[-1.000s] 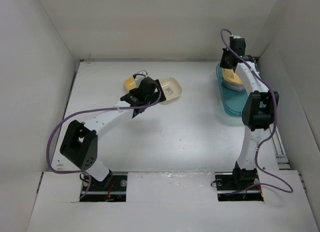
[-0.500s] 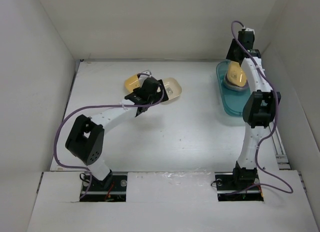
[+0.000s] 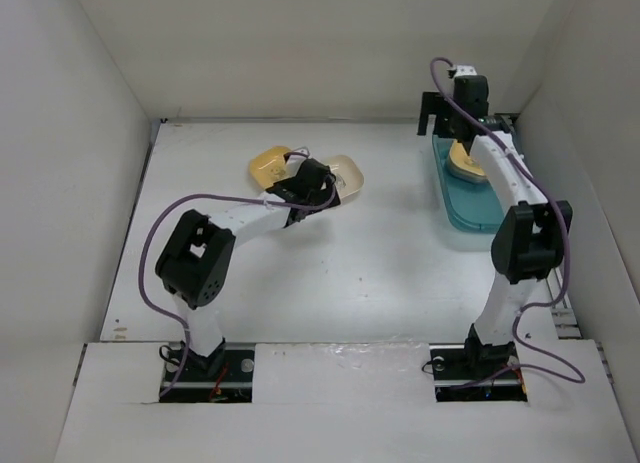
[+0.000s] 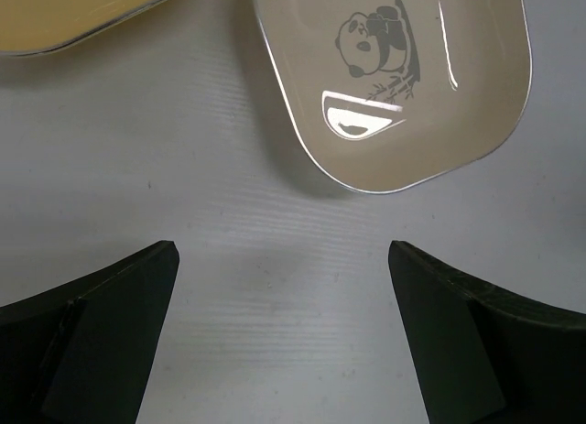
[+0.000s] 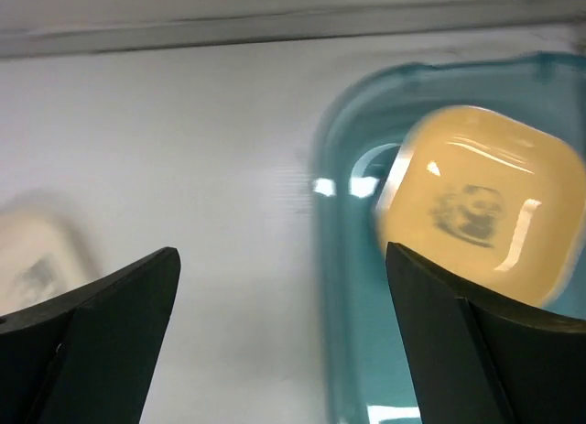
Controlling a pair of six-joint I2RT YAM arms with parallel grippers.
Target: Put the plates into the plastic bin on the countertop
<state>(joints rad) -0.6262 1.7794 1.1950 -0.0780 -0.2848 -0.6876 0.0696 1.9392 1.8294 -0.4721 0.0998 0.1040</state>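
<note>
Yellow plate (image 3: 466, 164) lay in the far end of the plastic bin (image 3: 468, 211). It was blurred in the right wrist view, with a panda print just readable. Whether more plates sat under it could not be told. The bin sat at the far right of the white surface (image 3: 380, 268), close to the right wall, its near end partly hidden behind the right arm (image 3: 520, 248).

Right fingers (image 3: 437, 118) hung over the bin's far left corner, spread wide and gripping nothing, clear of the plate.

Cream plate (image 4: 394, 85), also with a panda print, and a second yellow plate (image 3: 268, 163) lay on the surface at far centre-left, with a strip of bare surface between them. Left fingers (image 3: 318, 186) were spread wide and empty over bare surface, just short of the cream plate's near edge and not touching it.

Matte white surface, plain white walls (image 3: 300, 53) on three sides, dark seam along the foot of the back wall. A purple cable (image 3: 150, 273) looped off the left arm.

From above the left wrist covered part of both loose plates. The second yellow plate was cut off at the top edge of the left wrist view. A strip along the right wall was too small to make out.
</note>
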